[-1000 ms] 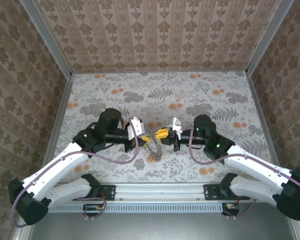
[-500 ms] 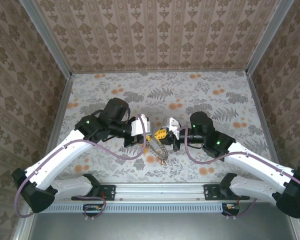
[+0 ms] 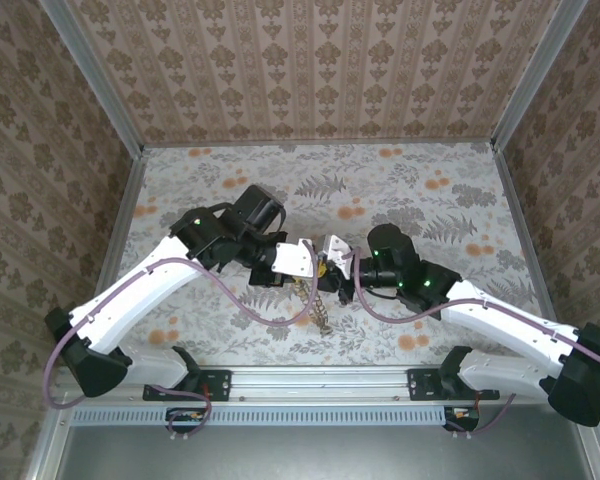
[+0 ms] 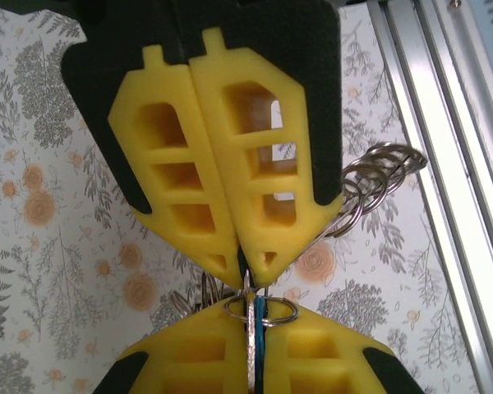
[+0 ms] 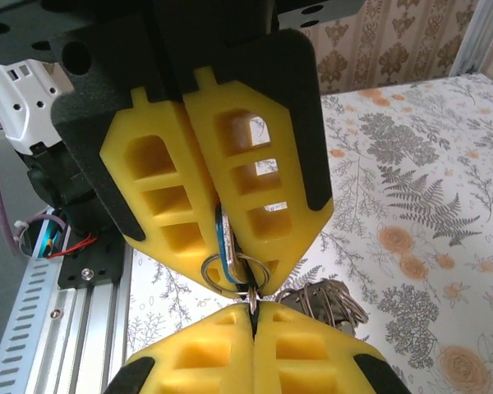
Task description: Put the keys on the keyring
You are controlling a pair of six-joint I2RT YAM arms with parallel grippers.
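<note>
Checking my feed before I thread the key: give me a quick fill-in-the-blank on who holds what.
The right gripper is shut on a key with a ____ head. The left gripper is shut on the ____. Both grippers' fingers are coloured ____. Missing words: blue; keyring; yellow.

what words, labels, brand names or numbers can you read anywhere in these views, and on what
None: no words, numbers or signs can be read in any view.
The yellow finger pads, the left gripper, the right gripper, the blue key and the keyring show no legible marks.
The floral table cover carries pattern, not text.
</note>
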